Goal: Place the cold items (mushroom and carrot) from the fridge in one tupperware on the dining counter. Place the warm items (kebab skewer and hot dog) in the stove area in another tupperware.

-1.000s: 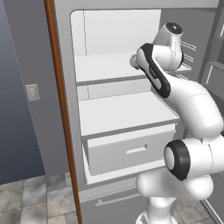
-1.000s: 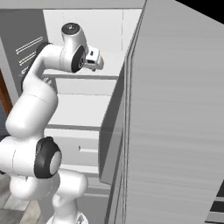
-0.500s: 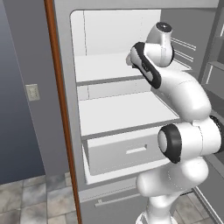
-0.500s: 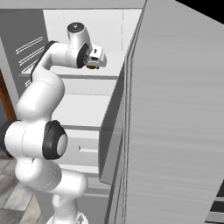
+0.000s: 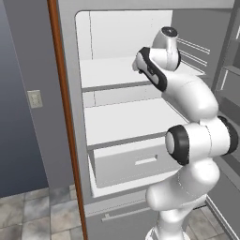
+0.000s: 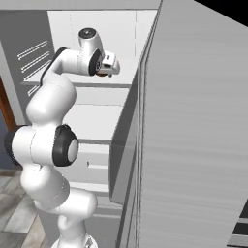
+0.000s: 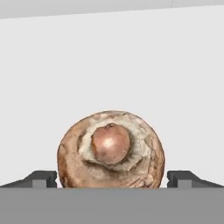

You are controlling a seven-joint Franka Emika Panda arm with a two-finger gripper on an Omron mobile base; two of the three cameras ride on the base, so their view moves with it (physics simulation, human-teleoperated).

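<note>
Wall: a blue-grey wall (image 5: 21, 117) stood at the far left of the left base view, with a pale switch plate (image 5: 34, 98) on it.
Trim: a brown wooden strip (image 5: 65, 117) ran top to bottom between that wall and the fridge.
Fridge: the grey fridge (image 5: 140, 9) stood open, its white inside showing an upper shelf (image 5: 108, 72), a lower shelf (image 5: 122, 123) and a drawer (image 5: 136, 161) with a slot handle, shut beneath the lower shelf.
Door: the open grey door (image 6: 193, 135) took up the right half of the right base view (its wire racks showed at the right edge of the left base view).
Arm: the white arm (image 5: 192, 140) reached up from the base into the upper shelf space.
Claw: the gripper (image 7: 112, 178) was spread wide, one dark tip (image 7: 41, 178) to each side of the mushroom with a small gap on both sides, so it clamped nothing.
Mushroom: the brown mushroom (image 7: 111, 151) sat on the white upper shelf, right between the tips, with its pale underside and round stem end turned to the hand camera; in the right base view a bit of brown (image 6: 102, 74) showed just under the hand, near the shelf's front edge.
Floor: grey stone tiles (image 5: 28, 215) lay at the lower left, in front of the wall.
</note>
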